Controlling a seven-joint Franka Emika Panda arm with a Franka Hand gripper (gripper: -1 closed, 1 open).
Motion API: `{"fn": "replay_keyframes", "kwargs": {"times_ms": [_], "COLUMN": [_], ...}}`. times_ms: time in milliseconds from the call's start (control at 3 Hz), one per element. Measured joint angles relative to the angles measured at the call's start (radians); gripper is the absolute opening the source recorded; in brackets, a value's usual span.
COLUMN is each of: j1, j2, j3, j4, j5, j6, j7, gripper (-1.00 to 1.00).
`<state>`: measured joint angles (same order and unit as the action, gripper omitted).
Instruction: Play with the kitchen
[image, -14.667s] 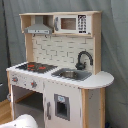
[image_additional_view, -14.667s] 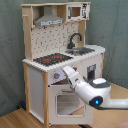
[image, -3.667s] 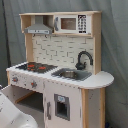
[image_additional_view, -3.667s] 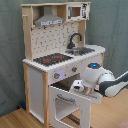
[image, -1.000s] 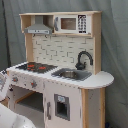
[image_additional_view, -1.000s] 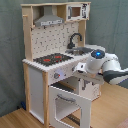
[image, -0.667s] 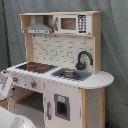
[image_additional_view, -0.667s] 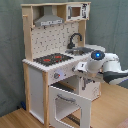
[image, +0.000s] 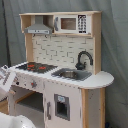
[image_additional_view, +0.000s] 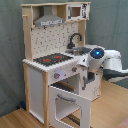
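The kitchen (image: 65, 65) (image_additional_view: 52, 60) is a tall white and pale-wood toy with a black-red hob (image: 36, 66) (image_additional_view: 52, 59), black faucet (image: 84, 60) (image_additional_view: 75, 40), sink (image: 72, 74), grey hood (image: 39, 27) and small microwave (image: 72, 23) (image_additional_view: 77, 11). Its oven door (image_additional_view: 70, 102) hangs open, folded down to the front. In the second exterior view my gripper (image_additional_view: 90, 70) is right of the knobs, in front of the cabinet door with the dispenser. In the first exterior view my gripper (image: 4, 77) shows at the left edge beside the hob.
My white arm (image_additional_view: 112, 62) with a blue ring light reaches in from the second exterior view's right. A grey curtain (image: 112, 45) hangs behind the kitchen. The floor is wood (image_additional_view: 15, 120). Part of my arm (image: 15, 120) fills the first exterior view's lower left corner.
The oven door, nearly shut at first, now hangs open. My gripper has moved sideways from the oven door toward the right-hand cabinet door.
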<state>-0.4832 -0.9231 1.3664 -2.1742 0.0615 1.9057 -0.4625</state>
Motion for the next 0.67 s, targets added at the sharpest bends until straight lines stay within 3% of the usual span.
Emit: {"fn": "replay_keyframes", "kwargs": {"times_ms": [667], "j1": [0.001], "j2": [-0.125], "j3": [-0.091], "j4": [0.02], "j5": [-0.017], "j6": [-0.141], "j7": [0.006], "gripper": [1.0]}}
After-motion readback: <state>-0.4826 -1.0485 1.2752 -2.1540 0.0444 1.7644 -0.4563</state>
